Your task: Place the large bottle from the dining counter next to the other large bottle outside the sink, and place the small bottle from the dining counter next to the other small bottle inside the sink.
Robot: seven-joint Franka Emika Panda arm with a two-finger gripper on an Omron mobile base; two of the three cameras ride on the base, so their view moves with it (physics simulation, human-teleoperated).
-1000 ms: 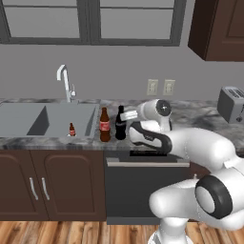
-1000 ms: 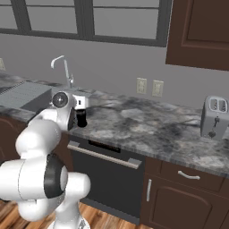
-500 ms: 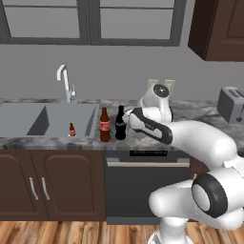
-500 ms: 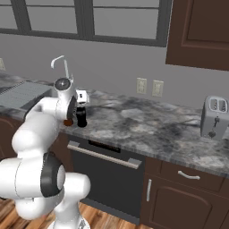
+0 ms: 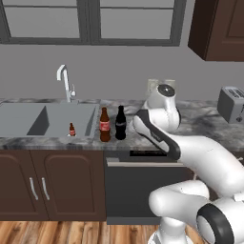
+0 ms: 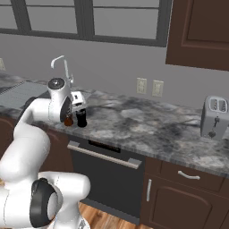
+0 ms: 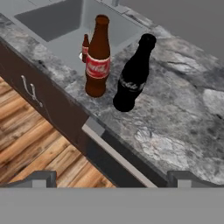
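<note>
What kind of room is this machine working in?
A home kitchen, rendered rather than real: a grey sink basin with a curved chrome faucet, a silver toaster on the marbled stone counter, and dark wood cabinets.

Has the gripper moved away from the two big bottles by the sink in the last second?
Yes. In the left base view the wrist has lifted and swung right, away from the black bottle and the brown bottle, which stand where they were beside the sink.

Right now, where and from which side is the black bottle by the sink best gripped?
Take the black bottle on its wide lower body, below the narrow neck, coming level from the open counter side away from the sink. It stands upright, and the brown red-labelled bottle stands close on its sink side, leaving little room there.
</note>
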